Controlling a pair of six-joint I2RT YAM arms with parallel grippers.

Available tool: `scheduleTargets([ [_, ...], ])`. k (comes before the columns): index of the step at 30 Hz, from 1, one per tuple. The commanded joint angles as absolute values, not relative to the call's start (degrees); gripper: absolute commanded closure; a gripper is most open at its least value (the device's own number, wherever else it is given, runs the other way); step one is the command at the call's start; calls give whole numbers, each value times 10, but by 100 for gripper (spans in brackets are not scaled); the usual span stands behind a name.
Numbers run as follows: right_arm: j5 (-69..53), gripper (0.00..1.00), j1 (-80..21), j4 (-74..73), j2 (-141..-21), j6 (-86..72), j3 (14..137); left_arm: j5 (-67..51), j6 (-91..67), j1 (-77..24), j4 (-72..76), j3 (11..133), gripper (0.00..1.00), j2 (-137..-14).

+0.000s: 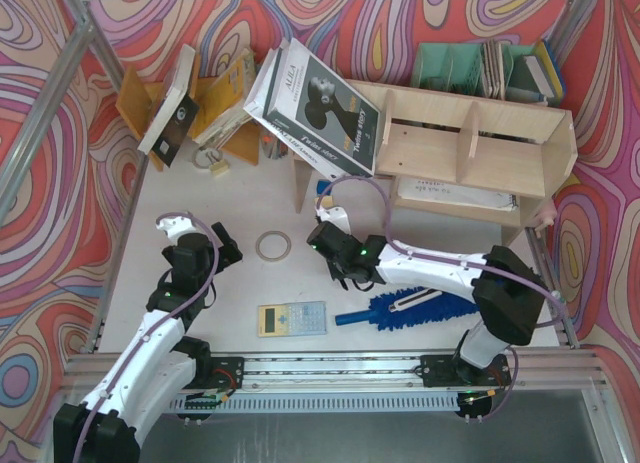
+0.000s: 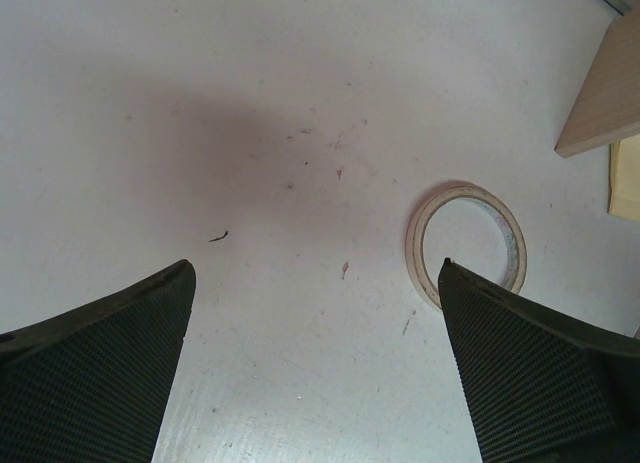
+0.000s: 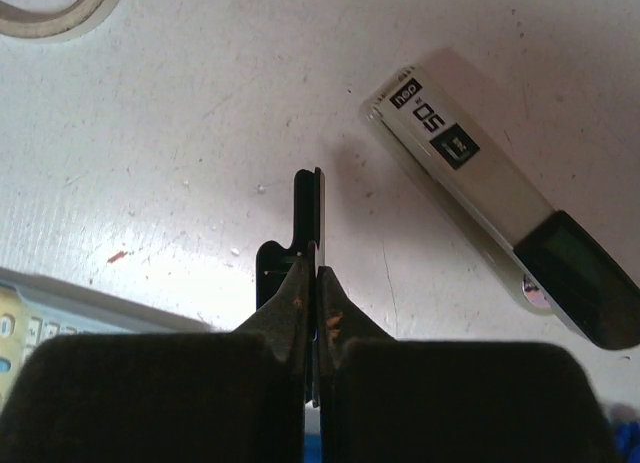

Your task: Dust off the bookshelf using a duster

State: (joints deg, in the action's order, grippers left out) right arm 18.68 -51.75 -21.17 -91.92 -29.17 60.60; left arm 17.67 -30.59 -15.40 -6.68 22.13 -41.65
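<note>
duster: the long, bright blue fluffy microfibre duster (image 1: 415, 307) is lying flat on the white table (image 1: 240, 198) near the front edge, well apart from the pale plywood bookshelf (image 1: 480, 123) at the back.
handling: I'm guessing it's light and floppy, so I'm eyeing the short, stiff blue handle (image 1: 352, 318).
right gripper (image 3: 315, 273): it's sitting pressed closed near that handle. There's a thin black sliver at the tips, and I can't tell what it is.
left gripper (image 2: 315, 273): it's hanging wide open with nothing in it, beside a beige tape ring (image 1: 272, 246).
room: the tabletop is looking scuffed, with swirly fabric walls (image 1: 60, 103) crowding round.

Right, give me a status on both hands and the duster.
Left hand open above table, tape ring beside it. Right hand shut, duster not in it, lying on table by right arm. Large book propped against bookshelf left end.
</note>
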Motion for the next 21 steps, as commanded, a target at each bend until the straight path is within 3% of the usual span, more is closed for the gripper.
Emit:
scheduleTargets([
  [1,222,91,-520,-180,-948,-276,637,186,-303,-156,-58,217,2,-417],
  [9,225,91,-521,-172,-983,-262,664,179,-303,-156,-56,219,1,-423],
  [15,203,72,-521,-170,-985,-264,657,180,-304,-156,-55,218,2,-424],
  [21,195,60,-521,-176,-976,-274,659,179,-304,-156,-54,219,2,-427],
])
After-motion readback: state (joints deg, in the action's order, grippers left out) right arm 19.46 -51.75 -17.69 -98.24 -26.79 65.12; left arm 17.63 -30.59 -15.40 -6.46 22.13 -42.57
